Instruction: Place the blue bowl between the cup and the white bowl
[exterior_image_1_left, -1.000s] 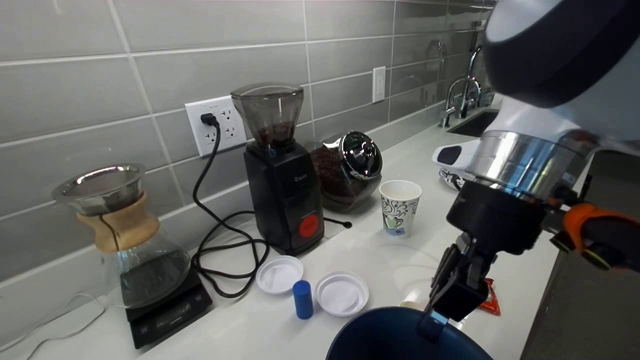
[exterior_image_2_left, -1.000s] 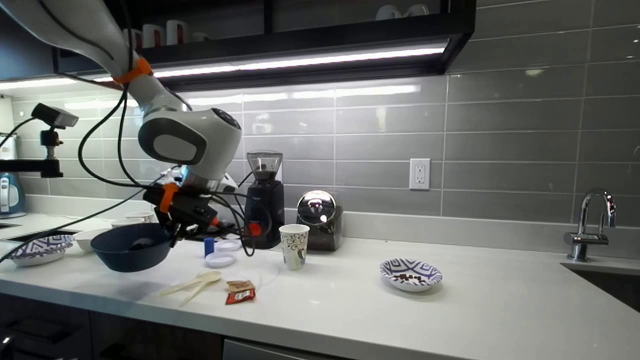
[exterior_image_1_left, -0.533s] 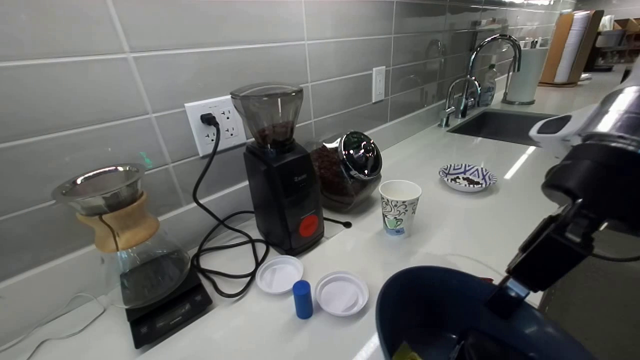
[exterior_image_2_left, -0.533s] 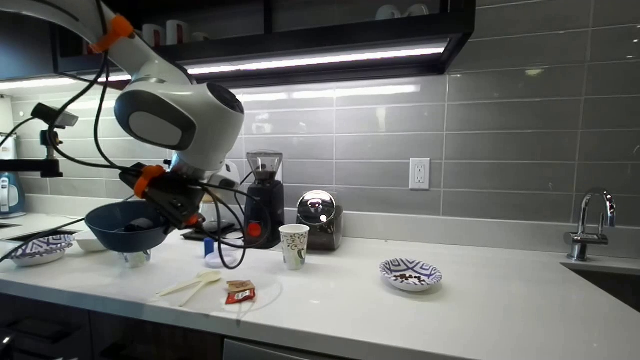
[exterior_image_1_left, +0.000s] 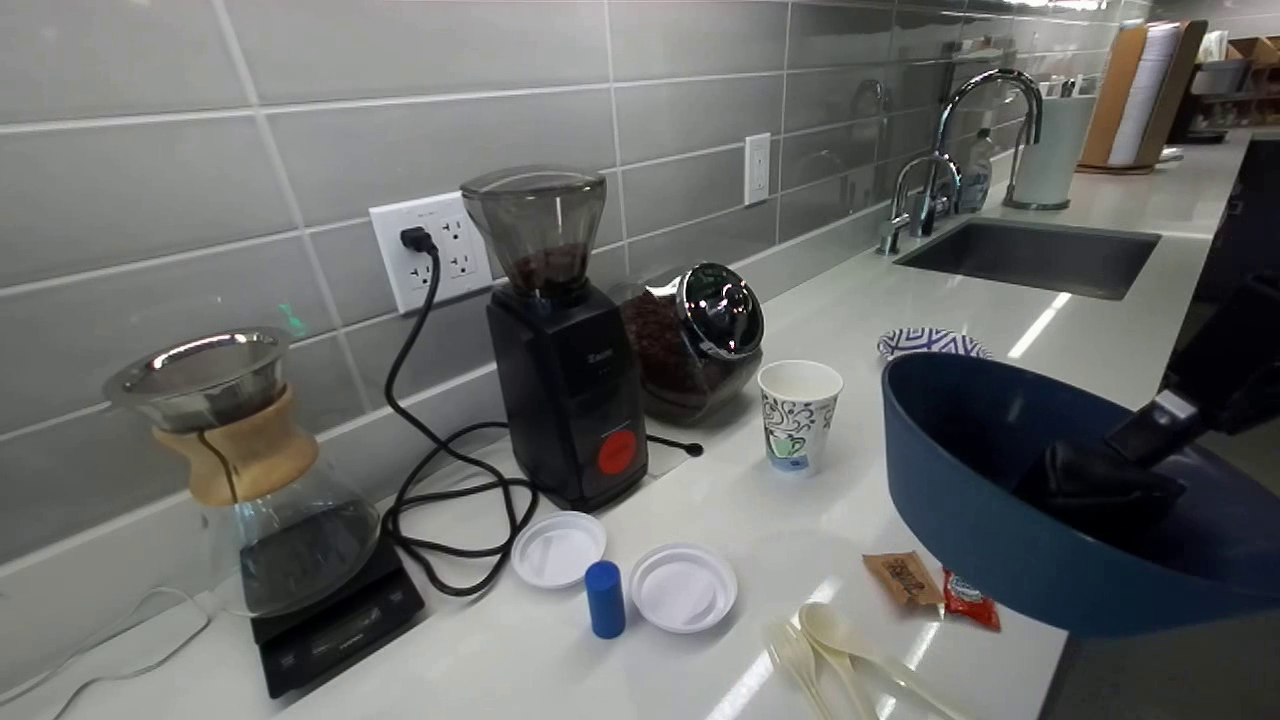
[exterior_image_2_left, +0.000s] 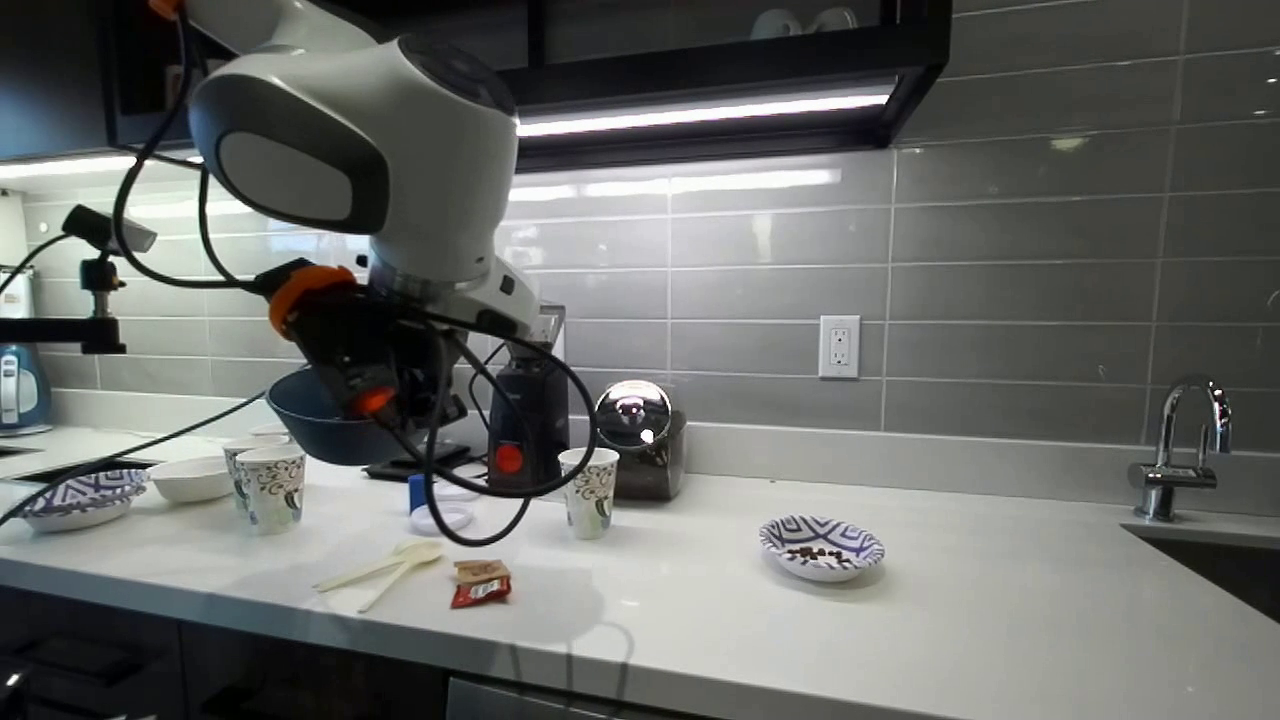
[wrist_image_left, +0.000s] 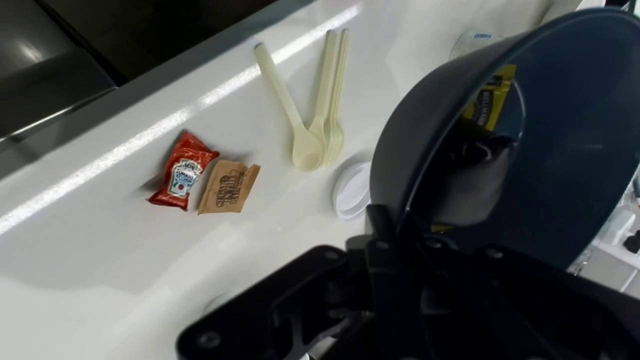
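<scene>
My gripper (wrist_image_left: 395, 220) is shut on the rim of the blue bowl (wrist_image_left: 575, 130), one finger outside and one inside, and holds it tilted above the counter. The blue bowl also shows in both exterior views (exterior_image_1_left: 1030, 540) (exterior_image_2_left: 335, 435). A dark item and a yellow packet (wrist_image_left: 492, 97) lie inside it. The cup (exterior_image_1_left: 797, 420) stands upright by the coffee jar; a cable crosses in front of it in an exterior view (exterior_image_2_left: 590, 500). The white bowl (exterior_image_2_left: 822, 565), with dark pieces inside, rests right of the cup; the blue bowl partly hides it in an exterior view (exterior_image_1_left: 925, 341).
A black grinder (exterior_image_1_left: 565, 390) and coffee jar (exterior_image_1_left: 690, 350) stand by the wall. Two white lids (exterior_image_1_left: 683, 588), a blue cylinder (exterior_image_1_left: 605, 598), pale utensils (wrist_image_left: 307, 145) and ketchup (wrist_image_left: 182, 172) and brown packets (wrist_image_left: 229, 187) lie on the counter. More cups (exterior_image_2_left: 270, 490) stand further left.
The held blue bowl and the arm have moved up and to the right in both exterior views. The blue bowl now covers part of the white bowl in one of them. The grip is unchanged.
</scene>
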